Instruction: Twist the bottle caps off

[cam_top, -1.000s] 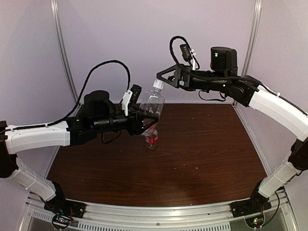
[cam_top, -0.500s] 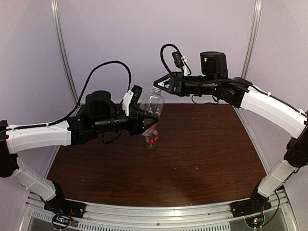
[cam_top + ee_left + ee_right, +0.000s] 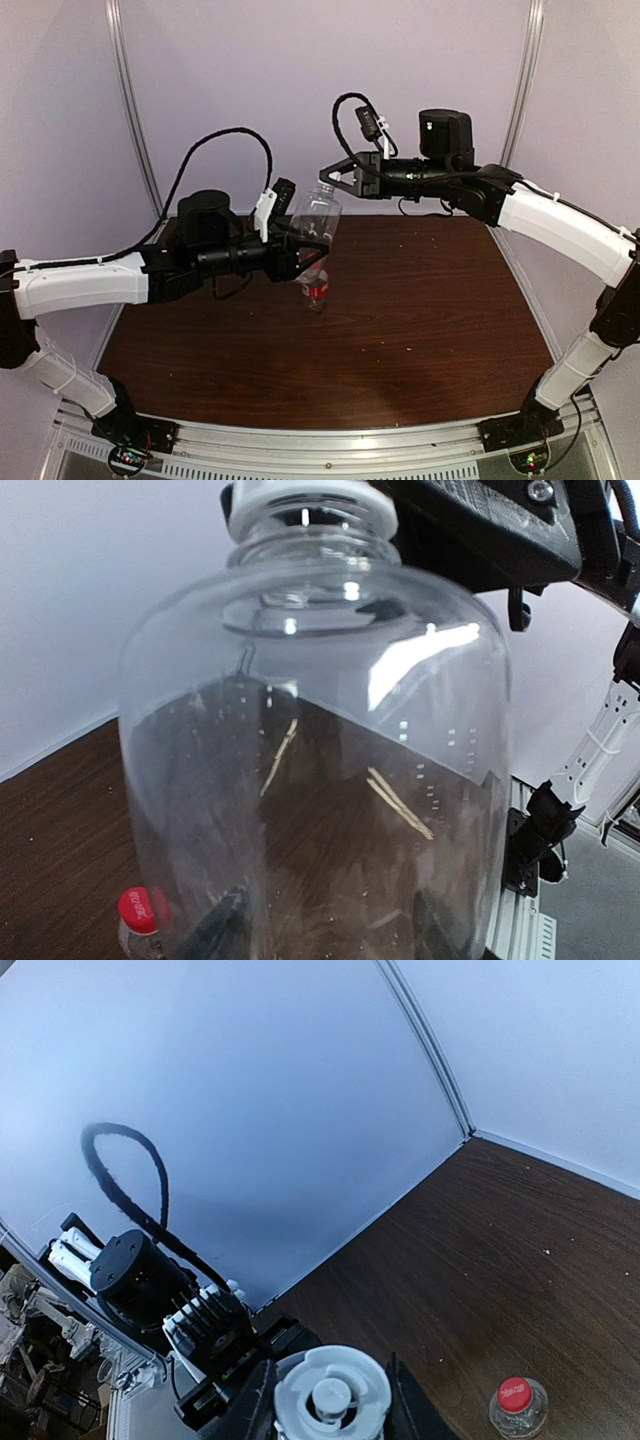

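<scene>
High rear overview; close wrist views, both with red cap [image 3: 137, 909].

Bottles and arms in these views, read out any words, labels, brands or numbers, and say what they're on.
No text can be read anywhere.
Red label band on the shorter bottle: print too small and blurred to read.
Taller bottle and its white cap: no marks visible.
</scene>
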`<move>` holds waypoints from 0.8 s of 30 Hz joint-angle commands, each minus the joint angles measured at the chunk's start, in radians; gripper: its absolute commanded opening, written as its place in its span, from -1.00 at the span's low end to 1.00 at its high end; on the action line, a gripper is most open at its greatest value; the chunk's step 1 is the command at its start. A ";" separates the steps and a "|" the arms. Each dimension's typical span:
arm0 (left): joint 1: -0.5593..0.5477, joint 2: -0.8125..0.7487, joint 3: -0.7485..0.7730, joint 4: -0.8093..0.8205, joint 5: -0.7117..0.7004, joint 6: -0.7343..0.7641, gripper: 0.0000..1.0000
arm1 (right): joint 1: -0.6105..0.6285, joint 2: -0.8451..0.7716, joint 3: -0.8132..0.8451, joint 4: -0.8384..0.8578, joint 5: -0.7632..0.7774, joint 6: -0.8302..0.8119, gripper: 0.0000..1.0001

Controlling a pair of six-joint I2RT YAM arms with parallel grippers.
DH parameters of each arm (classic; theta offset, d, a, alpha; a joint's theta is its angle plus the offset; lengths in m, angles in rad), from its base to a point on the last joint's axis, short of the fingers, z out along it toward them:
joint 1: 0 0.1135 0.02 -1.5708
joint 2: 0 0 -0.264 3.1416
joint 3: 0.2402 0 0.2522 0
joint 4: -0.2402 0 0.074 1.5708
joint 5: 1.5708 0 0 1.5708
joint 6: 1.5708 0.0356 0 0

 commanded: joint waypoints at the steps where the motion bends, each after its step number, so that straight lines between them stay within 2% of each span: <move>1: -0.004 -0.038 -0.018 0.099 0.125 0.027 -0.06 | -0.041 -0.019 -0.031 0.097 -0.203 -0.092 -0.74; 5: -0.005 -0.057 -0.048 0.189 0.317 0.021 -0.06 | -0.066 0.010 -0.022 0.108 -0.418 -0.197 -0.71; 8: -0.005 -0.061 -0.080 0.314 0.480 -0.047 -0.06 | -0.069 0.024 -0.022 0.115 -0.594 -0.285 -0.60; 11: -0.005 -0.050 -0.092 0.408 0.571 -0.119 -0.07 | -0.072 0.038 -0.026 0.182 -0.769 -0.281 -0.51; 13: -0.005 -0.042 -0.097 0.452 0.601 -0.157 -0.07 | -0.072 0.052 -0.026 0.251 -0.829 -0.245 -0.47; 18: -0.005 -0.033 -0.098 0.481 0.598 -0.173 -0.08 | -0.077 0.054 -0.026 0.286 -0.834 -0.209 -0.39; 20: -0.005 -0.033 -0.098 0.475 0.583 -0.168 -0.08 | -0.081 0.040 -0.025 0.258 -0.788 -0.211 -0.27; 24: -0.005 -0.037 -0.094 0.432 0.527 -0.140 -0.07 | -0.085 0.003 -0.008 0.138 -0.642 -0.260 0.13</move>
